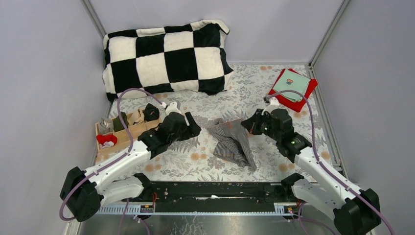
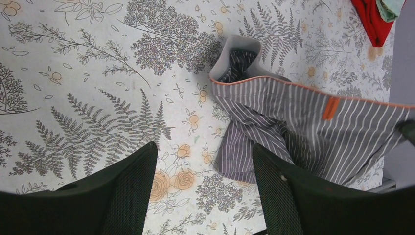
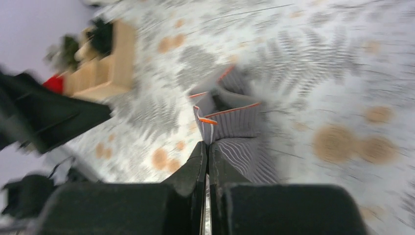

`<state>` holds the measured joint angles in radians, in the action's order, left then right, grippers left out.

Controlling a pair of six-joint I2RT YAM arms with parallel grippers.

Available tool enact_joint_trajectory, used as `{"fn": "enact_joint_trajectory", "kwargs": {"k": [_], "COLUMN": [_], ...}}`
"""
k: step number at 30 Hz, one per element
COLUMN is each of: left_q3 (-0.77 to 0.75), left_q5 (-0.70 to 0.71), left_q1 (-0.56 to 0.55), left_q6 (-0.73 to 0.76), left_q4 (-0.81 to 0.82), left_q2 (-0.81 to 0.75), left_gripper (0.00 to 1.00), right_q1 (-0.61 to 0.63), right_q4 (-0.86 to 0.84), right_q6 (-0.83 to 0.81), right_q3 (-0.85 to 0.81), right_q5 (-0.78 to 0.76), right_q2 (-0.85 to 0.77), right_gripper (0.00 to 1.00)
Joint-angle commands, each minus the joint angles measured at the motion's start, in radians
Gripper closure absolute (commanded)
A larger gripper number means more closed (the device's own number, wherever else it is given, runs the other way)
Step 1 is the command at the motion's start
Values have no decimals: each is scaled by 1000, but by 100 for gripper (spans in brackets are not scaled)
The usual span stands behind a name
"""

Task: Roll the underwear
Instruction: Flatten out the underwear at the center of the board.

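On table [image 1: 244, 90], underwear [image 1: 234, 141], R fingers [image 3: 195, 169] prob. pinching

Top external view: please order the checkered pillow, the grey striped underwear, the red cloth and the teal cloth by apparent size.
1. checkered pillow
2. grey striped underwear and red cloth: they look about alike, so I do not rank them
3. teal cloth

A walled robot test booth dressed as a bedroom: plain grey panels [image 1: 44, 73], floral tablecloth [image 1: 244, 83], checkered pillow [image 1: 166, 56]
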<state>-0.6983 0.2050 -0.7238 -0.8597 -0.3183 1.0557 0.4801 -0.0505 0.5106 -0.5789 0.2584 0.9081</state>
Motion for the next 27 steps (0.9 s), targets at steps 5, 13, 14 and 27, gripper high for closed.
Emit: {"fn": "enact_joint_trajectory", "kwargs": {"k": [5, 13, 14, 27], "left_q3": [-10, -196, -215, -444], "left_q5": [-15, -94, -102, -282], "left_q1": [0, 54, 63, 126], "left_q6": [75, 157, 163, 221], "left_q4": [143, 200, 207, 291], "left_q2": [111, 394, 418, 776], "left_gripper": [22, 23, 23, 27], "right_q1": [2, 2, 2, -5], "right_q4": [347, 407, 408, 356], "right_q6": [52, 100, 100, -20], "right_q3": [-78, -74, -76, -137], "right_q5": [-589, -819, -844, -867], "right_q2": [-27, 68, 75, 125], "right_gripper": [100, 100, 100, 100]}}
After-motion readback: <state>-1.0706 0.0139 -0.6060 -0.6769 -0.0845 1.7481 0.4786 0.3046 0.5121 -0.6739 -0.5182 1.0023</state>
